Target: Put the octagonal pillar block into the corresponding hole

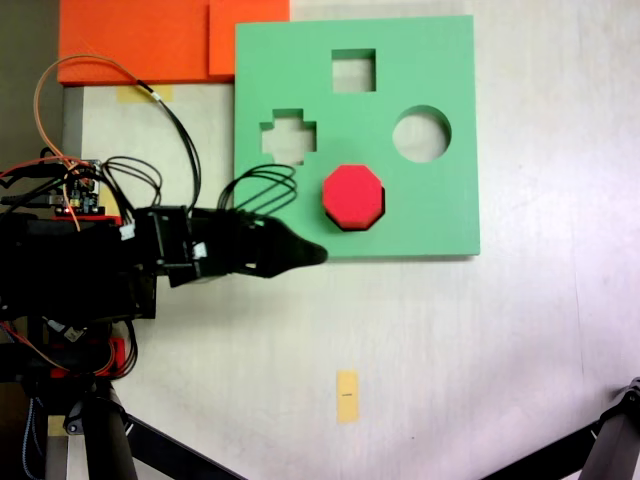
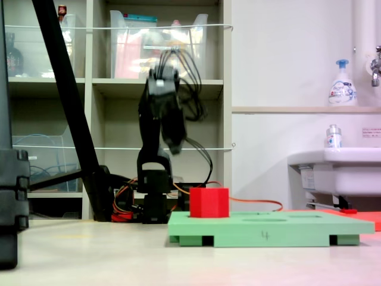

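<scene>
In a fixed view from above, we see the green foam board (image 1: 420, 215) lying flat on the pale table (image 1: 470, 350), with 4 cutouts: a square one (image 1: 353, 70) near the top, a cross-shaped one (image 1: 288, 137) to the left, a round one (image 1: 421, 134) to the right, and the octagonal hole (image 1: 352, 227), of which a dark sliver shows under the red block. The octagonal pillar block (image 1: 353, 194) sits in that hole, its 8-sided top face upward. The black arm (image 1: 110, 262) reaches in from the left, and the claw (image 1: 308, 254) points right over the board's lower left edge, just beside the block and apart from it. Only 1 dark tip shows here, so we cannot tell whether the claw is apart or together. 2 orange foam sheets (image 1: 150, 40) lie at the top left, touching the board's upper left corner, and a yellow tape strip (image 1: 347, 396) is stuck to the table below.

In a fixed view from table level, we see the board (image 2: 268, 229) side on, with the octagonal pillar block (image 2: 209, 202) standing upright in it and rising above its top face. The claw (image 2: 174, 143) hangs above and to the left of the block, clear of it. Shelves (image 2: 119, 83) stand behind, and a white sink (image 2: 336, 170) with a soap bottle (image 2: 342, 83) is at the right.
</scene>
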Motion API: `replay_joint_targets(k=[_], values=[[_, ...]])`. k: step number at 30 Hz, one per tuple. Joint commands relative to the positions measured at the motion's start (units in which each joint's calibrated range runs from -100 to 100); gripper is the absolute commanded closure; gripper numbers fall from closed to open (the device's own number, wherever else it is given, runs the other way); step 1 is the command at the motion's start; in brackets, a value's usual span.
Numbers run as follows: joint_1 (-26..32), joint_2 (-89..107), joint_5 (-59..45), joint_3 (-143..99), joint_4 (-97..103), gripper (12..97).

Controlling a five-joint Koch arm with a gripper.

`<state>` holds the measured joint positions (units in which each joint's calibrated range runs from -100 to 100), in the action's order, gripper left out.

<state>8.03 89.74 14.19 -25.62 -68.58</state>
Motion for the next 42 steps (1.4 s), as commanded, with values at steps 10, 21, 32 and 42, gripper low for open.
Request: replay_joint_targets(k=[10,21,32,42], values=[[-4.1,10.3,-8.8,-51.4,54.7,51.8],[-4.6,10.3,-11.1,-74.4,72.4,56.0],[-4.7,10.3,-11.0,-74.4,70.8,59.9],[-4.7,10.3,-11.0,-74.4,70.8,59.9]])
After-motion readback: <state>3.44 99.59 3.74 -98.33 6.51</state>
